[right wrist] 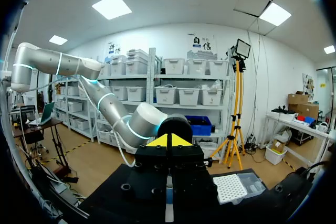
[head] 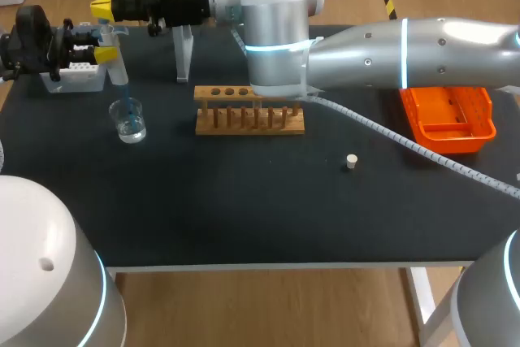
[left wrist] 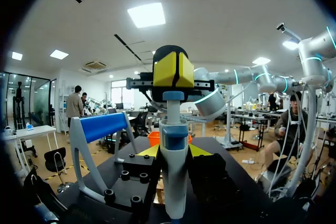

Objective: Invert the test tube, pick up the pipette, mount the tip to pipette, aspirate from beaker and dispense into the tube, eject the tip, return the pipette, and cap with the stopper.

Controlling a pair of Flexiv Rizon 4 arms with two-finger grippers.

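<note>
Clamping pipette [head: 116,67] in left tool [left wrist: 174,153], long axis near vertical, tip down inside beaker [head: 128,122] at the left of the surface [head: 244,201]; right tool [left wrist: 173,69], fingers together, sits straight above on the plunger [left wrist: 173,96] per left wrist view, while only head view shows tip-in-beaker.

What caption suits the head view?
Left gripper holds the pipette, tip in the beaker, with the right gripper at its plunger end.

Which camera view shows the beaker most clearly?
The head view: the beaker stands whole, left of the wooden rack, with the pipette tip reaching into it. Neither wrist view shows the beaker.
</note>
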